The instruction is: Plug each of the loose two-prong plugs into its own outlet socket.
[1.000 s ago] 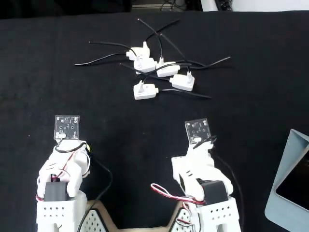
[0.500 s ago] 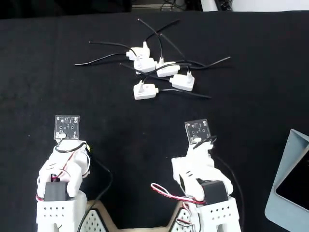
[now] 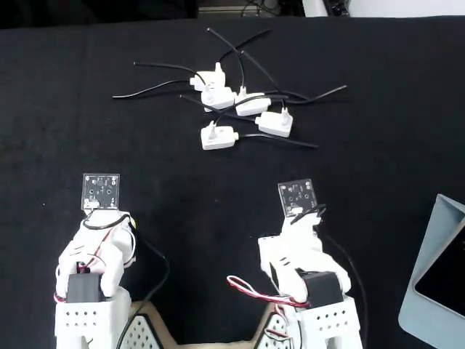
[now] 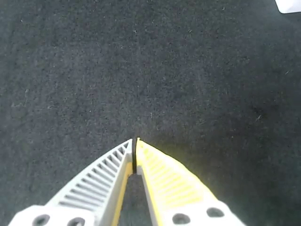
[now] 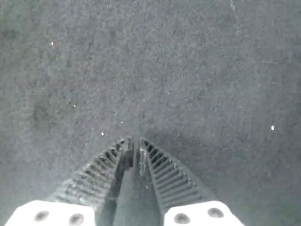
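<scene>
Several white two-prong plugs (image 3: 218,137) with black cords lie in a loose tangle at the far middle of the black cloth (image 3: 378,131). One plug (image 3: 275,123) lies at the heap's right, another (image 3: 207,78) at its far left. Both arms stand folded at the near edge, well short of the plugs. My left gripper (image 4: 135,142) is shut with nothing in it, its tips just over bare cloth. My right gripper (image 5: 134,141) is likewise shut and empty over the cloth. A white corner (image 4: 289,4) shows at the edge of the left wrist view.
A small dark square board (image 3: 100,191) sits at the front of the left arm and of the right arm (image 3: 297,196). A grey-blue folder-like case (image 3: 436,280) lies at the near right edge. Open cloth stretches between arms and plugs.
</scene>
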Tool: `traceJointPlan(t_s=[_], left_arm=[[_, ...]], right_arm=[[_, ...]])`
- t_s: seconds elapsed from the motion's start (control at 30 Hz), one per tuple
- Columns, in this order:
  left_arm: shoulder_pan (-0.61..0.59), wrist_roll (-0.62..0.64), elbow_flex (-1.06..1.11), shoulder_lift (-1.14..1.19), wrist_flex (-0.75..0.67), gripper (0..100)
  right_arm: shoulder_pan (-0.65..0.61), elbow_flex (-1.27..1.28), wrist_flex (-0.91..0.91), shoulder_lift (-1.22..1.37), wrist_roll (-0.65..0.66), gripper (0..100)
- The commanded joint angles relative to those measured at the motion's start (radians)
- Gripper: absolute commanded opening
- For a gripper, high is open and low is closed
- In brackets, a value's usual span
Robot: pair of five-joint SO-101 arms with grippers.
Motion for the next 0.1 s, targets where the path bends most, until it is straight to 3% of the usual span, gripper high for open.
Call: traceJointPlan(t_s=[0.0,0.07], left_arm=[[0.002,-0.002,0.021,0.005,0.008,3],[0.002,-0.002,0.021,0.005,0.008,3]], right_arm=[[0.011,-0.002,0.006,-0.076,0.006,1.4],[0.011,-0.002,0.006,-0.076,0.006,1.4]])
